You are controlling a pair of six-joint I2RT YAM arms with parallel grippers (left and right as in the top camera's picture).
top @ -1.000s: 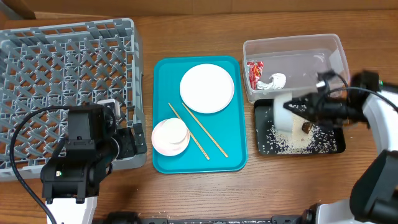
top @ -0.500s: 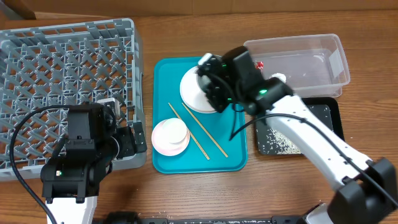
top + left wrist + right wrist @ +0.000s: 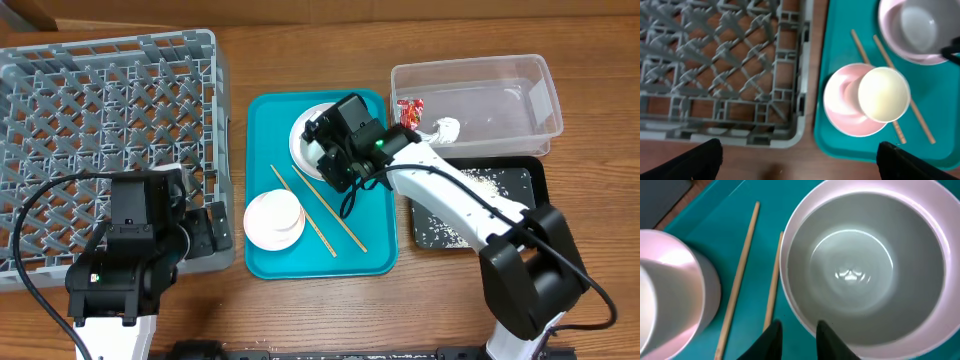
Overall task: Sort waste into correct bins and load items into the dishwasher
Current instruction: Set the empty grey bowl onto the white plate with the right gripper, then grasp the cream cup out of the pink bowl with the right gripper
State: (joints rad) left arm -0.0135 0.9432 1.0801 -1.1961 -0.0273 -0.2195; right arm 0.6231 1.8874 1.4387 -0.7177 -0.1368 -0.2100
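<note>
The right gripper (image 3: 802,340) is opening at the round grey-green bowl's rim.

The grey-green bowl (image 3: 865,265) stands upright beside chopsticks (image 3: 737,275) — white cup (image 3: 884,94) inside pink bowl (image 3: 842,102).

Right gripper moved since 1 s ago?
Yes. The right gripper went left, from over the black tray to over the teal tray, at the grey-green bowl.
</note>
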